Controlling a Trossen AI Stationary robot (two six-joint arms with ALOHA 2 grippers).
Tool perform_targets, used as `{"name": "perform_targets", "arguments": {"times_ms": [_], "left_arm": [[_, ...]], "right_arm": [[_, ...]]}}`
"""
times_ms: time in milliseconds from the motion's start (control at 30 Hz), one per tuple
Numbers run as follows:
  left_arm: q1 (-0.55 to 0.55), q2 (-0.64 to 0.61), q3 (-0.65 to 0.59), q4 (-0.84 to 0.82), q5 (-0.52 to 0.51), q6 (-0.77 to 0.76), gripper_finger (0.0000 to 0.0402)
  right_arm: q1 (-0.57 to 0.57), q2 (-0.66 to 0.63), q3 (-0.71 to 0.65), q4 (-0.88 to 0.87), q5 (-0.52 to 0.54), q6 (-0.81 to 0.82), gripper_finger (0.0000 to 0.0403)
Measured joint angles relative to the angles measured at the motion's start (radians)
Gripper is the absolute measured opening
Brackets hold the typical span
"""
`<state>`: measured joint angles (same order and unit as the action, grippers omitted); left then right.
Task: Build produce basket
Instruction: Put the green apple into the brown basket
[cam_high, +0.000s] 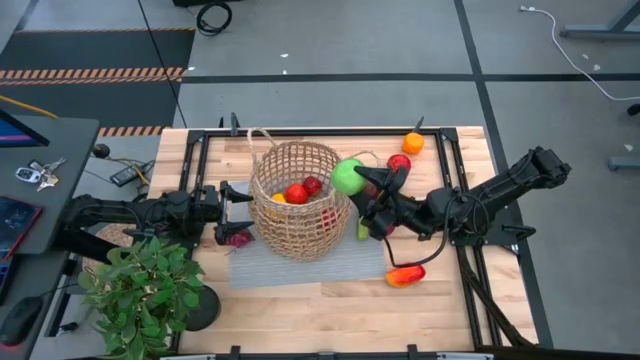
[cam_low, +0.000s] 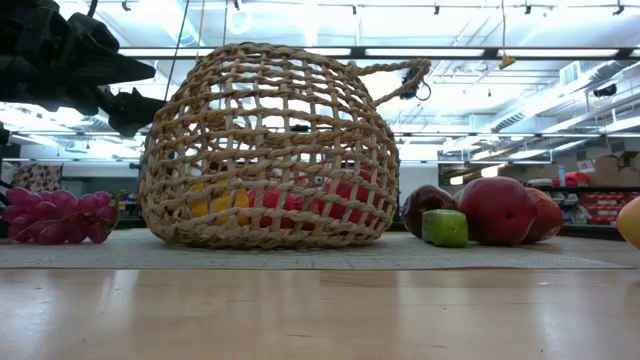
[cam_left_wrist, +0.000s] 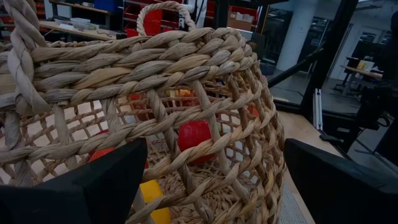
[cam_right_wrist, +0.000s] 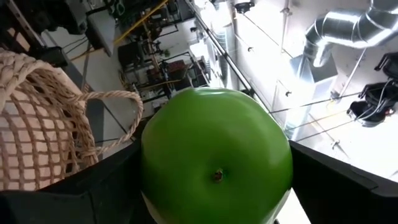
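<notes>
My right claw (cam_high: 362, 186) gripping a green apple (cam_high: 347, 176) just beside the basket (cam_high: 297, 200) rim, my left claw (cam_high: 236, 207) spread wide against the basket's opposite side, basket on a grey mat (cam_high: 370, 262) at desk (cam_high: 300, 305) centre, red and yellow produce (cam_high: 303, 190) inside, an orange (cam_high: 413, 143) beyond.
</notes>
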<state>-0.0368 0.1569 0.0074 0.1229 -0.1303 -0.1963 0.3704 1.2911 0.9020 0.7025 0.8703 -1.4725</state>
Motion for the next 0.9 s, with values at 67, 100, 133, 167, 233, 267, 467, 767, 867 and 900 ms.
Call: {"name": "perform_targets", "arguments": {"times_ms": [67,100,133,167,233,267,467,767,867,900], "left_arm": [[0.0,0.0,0.0,0.0,0.0,0.0,0.0386],[0.0,0.0,0.0,0.0,0.0,0.0,0.0386],[0.0,0.0,0.0,0.0,0.0,0.0,0.0386],[0.0,0.0,0.0,0.0,0.0,0.0,0.0386],[0.0,0.0,0.0,0.0,0.0,0.0,0.0386],[0.0,0.0,0.0,0.0,0.0,0.0,0.0386],[0.0,0.0,0.0,0.0,0.0,0.0,0.0386],[0.0,0.0,0.0,0.0,0.0,0.0,0.0386],[0.0,0.0,0.0,0.0,0.0,0.0,0.0386],[0.0,0.0,0.0,0.0,0.0,0.0,0.0386]], "right_arm": [[-0.005,0.0,0.0,0.0,0.0,0.039,0.0368],[-0.008,0.0,0.0,0.0,0.0,0.068,0.0368],[-0.012,0.0,0.0,0.0,0.0,0.103,0.0368],[-0.017,0.0,0.0,0.0,0.0,0.148,0.0368],[-0.027,0.0,0.0,0.0,0.0,0.256,0.0369],[-0.034,0.0,0.0,0.0,0.0,0.321,0.0369],[-0.074,0.0,0.0,0.0,0.027,0.778,0.0369],[-0.099,0.0,0.0,0.009,0.14,1.254,0.0369],[-0.099,0.0,0.0,0.016,0.196,1.392,0.0369],[-0.099,0.0,0.0,0.018,0.215,1.431,0.0369]]}}
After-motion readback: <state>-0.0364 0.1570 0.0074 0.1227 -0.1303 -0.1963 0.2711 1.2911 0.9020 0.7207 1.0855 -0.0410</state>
